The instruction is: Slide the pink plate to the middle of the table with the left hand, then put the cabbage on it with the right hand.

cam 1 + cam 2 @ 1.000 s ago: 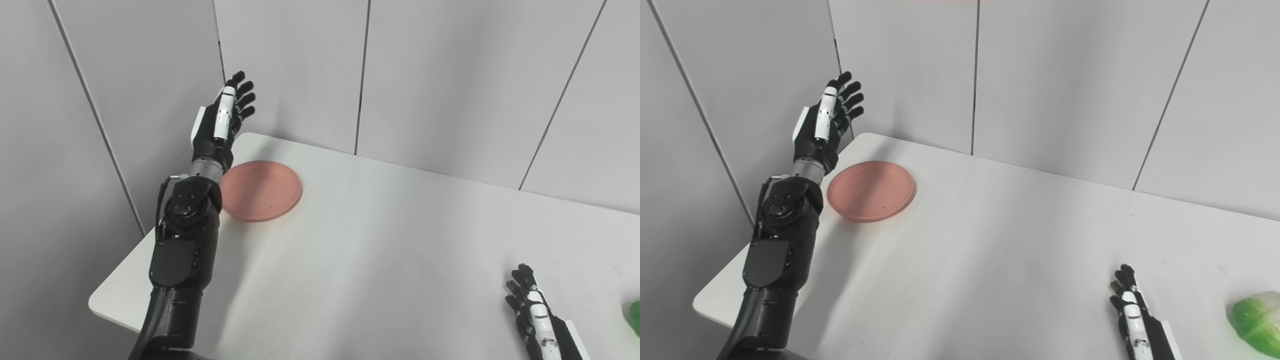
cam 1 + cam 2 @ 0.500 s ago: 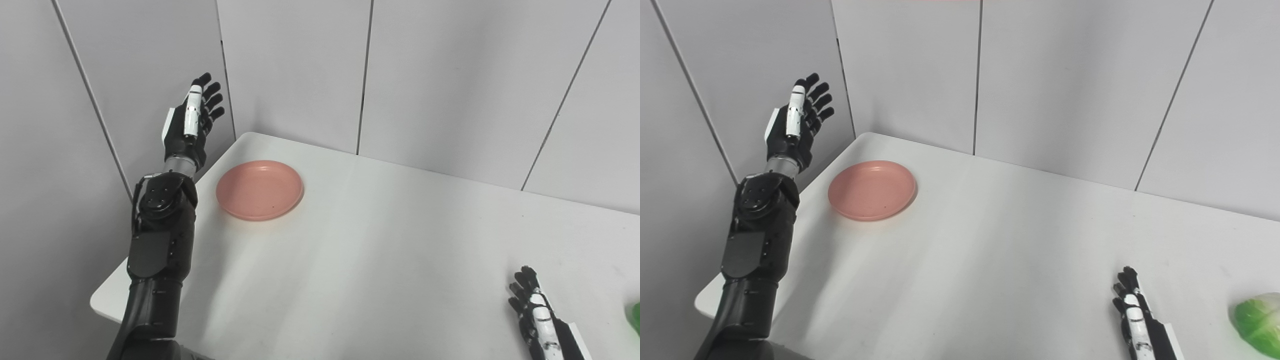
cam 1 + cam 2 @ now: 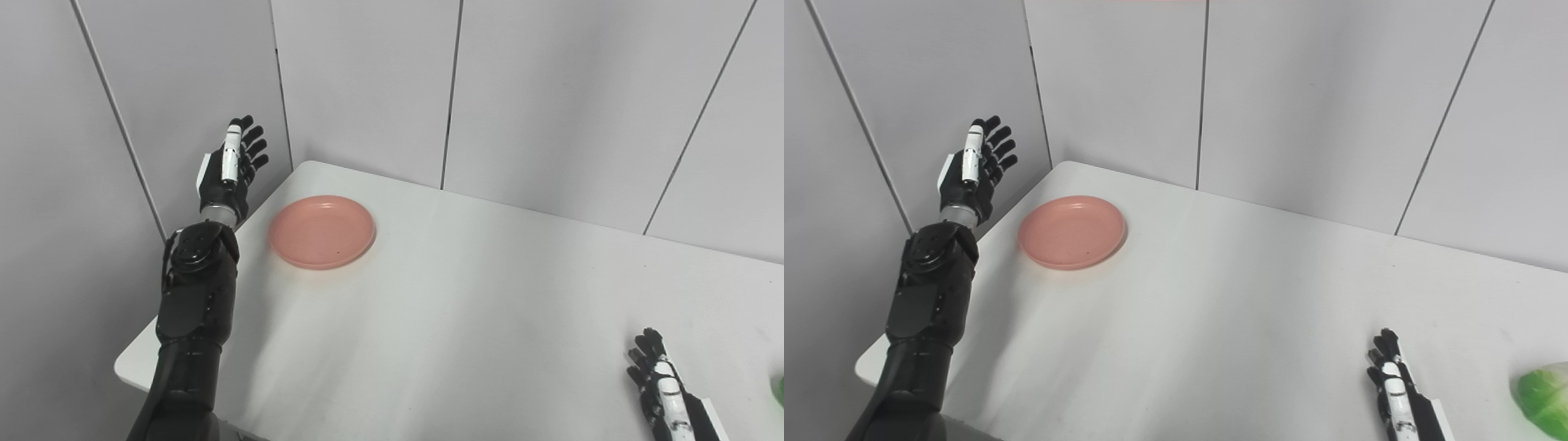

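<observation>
The pink plate [image 3: 321, 231] lies flat near the far left corner of the white table [image 3: 465, 306]. My left hand [image 3: 231, 166] is open and empty, raised with fingers pointing up, just left of the plate and beyond the table's left edge. It does not touch the plate. My right hand [image 3: 1393, 383] is open and empty, low over the table's front right. The green cabbage [image 3: 1543, 396] lies at the right edge of the right eye view, to the right of that hand and apart from it.
Grey wall panels [image 3: 367, 86] stand close behind the table and along its left side, forming a corner near my left hand. The table's left front corner [image 3: 131, 367] shows beside my left forearm.
My left hand has moved left, off the plate's rim and past the table's left edge, and come a little lower. The plate and right hand have stayed put; the camera shifted slightly.
</observation>
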`<state>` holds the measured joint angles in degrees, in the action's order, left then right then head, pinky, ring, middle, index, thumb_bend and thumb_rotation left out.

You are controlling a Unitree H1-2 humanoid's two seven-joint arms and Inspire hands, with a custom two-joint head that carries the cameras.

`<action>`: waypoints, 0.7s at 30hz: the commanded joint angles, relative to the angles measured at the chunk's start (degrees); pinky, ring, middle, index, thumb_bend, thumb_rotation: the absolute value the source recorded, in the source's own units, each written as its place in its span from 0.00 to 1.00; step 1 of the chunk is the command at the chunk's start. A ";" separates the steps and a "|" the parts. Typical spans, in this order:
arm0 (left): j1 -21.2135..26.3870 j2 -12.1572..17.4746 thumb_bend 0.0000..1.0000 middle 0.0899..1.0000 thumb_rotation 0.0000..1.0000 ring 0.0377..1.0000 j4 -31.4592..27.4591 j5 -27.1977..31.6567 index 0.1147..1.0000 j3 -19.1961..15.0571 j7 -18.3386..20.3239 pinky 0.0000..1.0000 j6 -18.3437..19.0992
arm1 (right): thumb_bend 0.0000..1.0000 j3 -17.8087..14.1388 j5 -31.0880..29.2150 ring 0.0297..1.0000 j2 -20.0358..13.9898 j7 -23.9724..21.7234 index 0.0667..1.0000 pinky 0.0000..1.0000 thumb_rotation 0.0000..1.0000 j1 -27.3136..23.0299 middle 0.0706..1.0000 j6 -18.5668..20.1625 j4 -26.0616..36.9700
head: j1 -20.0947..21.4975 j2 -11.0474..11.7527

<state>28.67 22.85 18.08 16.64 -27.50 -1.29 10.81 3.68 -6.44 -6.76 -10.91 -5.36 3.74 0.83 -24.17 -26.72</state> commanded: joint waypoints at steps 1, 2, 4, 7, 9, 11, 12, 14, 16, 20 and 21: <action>2.46 2.36 0.38 0.90 1.00 0.91 0.42 0.35 0.87 -0.24 0.11 0.90 -3.11 | 0.06 -0.26 -0.05 1.00 -0.56 -0.20 1.00 1.00 1.00 0.63 1.00 2.00 0.71 | 0.02 -0.07; 2.41 2.43 0.38 0.90 1.00 0.91 1.26 0.23 0.87 -0.17 0.00 0.90 -3.51 | 0.06 -0.30 -0.13 1.00 -0.46 -0.16 1.00 1.00 1.00 0.67 1.00 2.03 0.83 | 0.13 -0.28; 2.35 2.53 0.38 0.89 1.00 0.90 2.56 0.18 0.87 -0.09 -0.10 0.89 -4.08 | 0.06 -0.32 -0.15 1.00 -0.35 -0.08 1.00 1.00 1.00 0.78 1.00 1.92 0.99 | 0.15 -0.39; 2.42 2.65 0.37 0.90 1.00 0.91 4.65 0.58 0.88 -0.22 0.17 0.90 -5.00 | 0.06 -0.28 -0.03 1.00 -0.36 -0.07 1.00 1.00 1.00 0.89 1.00 1.67 1.07 | 0.12 -0.47; 2.37 2.61 0.37 0.90 1.00 0.91 5.47 0.75 0.88 -0.26 0.05 0.90 -5.15 | 0.06 -0.28 0.03 1.00 -0.43 -0.09 1.00 1.00 1.00 0.92 1.00 1.64 1.12 | 0.05 -0.57; 2.27 2.63 0.38 0.90 1.00 0.91 6.16 0.90 0.89 -0.23 0.26 0.89 -5.66 | 0.06 -0.32 -0.06 1.00 -0.50 -0.17 1.00 1.00 1.00 0.90 1.00 1.60 1.11 | -0.01 -0.64; 2.20 2.68 0.38 0.90 1.00 0.91 6.49 0.84 0.89 -0.16 0.37 0.89 -6.01 | 0.06 -0.33 -0.15 1.00 -0.53 -0.24 1.00 1.00 1.00 0.89 1.00 1.71 1.13 | -0.01 -0.64; 2.08 2.76 0.38 0.91 1.00 0.91 7.09 0.74 0.89 0.00 0.42 0.89 -6.63 | 0.06 -0.35 -0.25 1.00 -0.57 -0.28 1.00 1.00 1.00 0.90 1.00 1.99 1.29 | -0.02 -0.65; 2.06 2.77 0.38 0.90 1.00 0.91 7.82 0.72 0.89 0.01 0.14 0.88 -7.03 | 0.07 -0.33 -0.21 1.00 -0.60 -0.27 1.00 1.00 1.00 0.86 1.00 2.13 1.32 | 0.00 -0.77; 2.02 2.69 0.37 0.89 1.00 0.90 8.99 0.34 0.88 0.24 -0.54 0.88 -7.11 | 0.07 -0.34 -0.31 1.00 -0.69 -0.43 1.00 1.00 1.00 0.77 1.00 1.78 1.07 | 0.00 -0.91; 1.93 2.64 0.37 0.89 1.00 0.90 9.22 0.34 0.88 0.27 -0.57 0.88 -7.11 | 0.07 -0.35 -0.30 1.00 -0.73 -0.44 1.00 1.00 1.00 0.77 1.00 1.75 1.04 | 0.00 -0.91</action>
<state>28.64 23.24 27.85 17.39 -27.28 -1.27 5.89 3.65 -6.46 -6.79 -10.88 -4.98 3.93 1.35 -24.26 -27.60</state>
